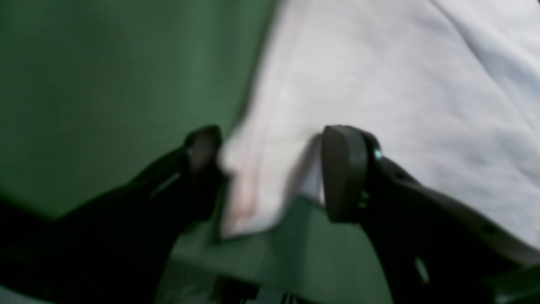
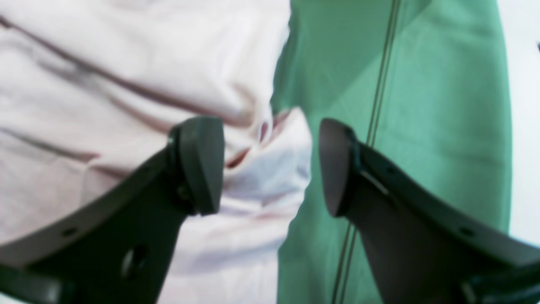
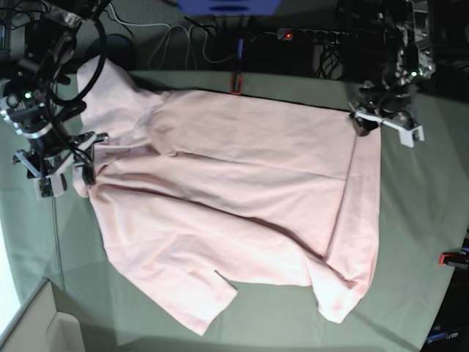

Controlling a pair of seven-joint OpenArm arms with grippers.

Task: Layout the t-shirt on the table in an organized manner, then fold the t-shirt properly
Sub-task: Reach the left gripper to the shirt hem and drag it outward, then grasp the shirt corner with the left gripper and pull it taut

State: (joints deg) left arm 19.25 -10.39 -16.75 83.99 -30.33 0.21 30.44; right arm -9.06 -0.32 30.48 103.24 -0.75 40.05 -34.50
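Base view shows the table (image 3: pixel 410 242) first, since it is the biggest thing, a wide flat top with a dull green cloth over it. Most of the middle of it is covered by the t-shirt (image 3: pixel 242 198), which is pale pink and lies spread out with long creases running across it. One sleeve sticks out toward the near edge and another flap of pink hangs down beside it on that view's right. No letters show on the side that faces up. The right gripper (image 3: pixel 64 170) is at that view's left, at the edge of the shirt, low over the cloth. The left gripper (image 3: pixel 385 121) is at that view's right, at the far corner of the shirt. A small red clamp (image 3: pixel 236 83) sits on the far edge of the table, and one more red clamp (image 3: pixel 452 258) is at the side edge. Black cables (image 3: pixel 183 40) lie behind the table. In the right wrist view the right gripper (image 2: pixel 270 164) has its jaws spread wide, and a bunched bit of the pink t-shirt (image 2: pixel 126 63) lies between them but is not pinched. In the left wrist view, which is blurry, the left gripper (image 1: pixel 272 169) also has its jaws spread apart, with a hemmed corner of the t-shirt (image 1: pixel 379 76) lying loose between them on the green table (image 1: pixel 105 84).
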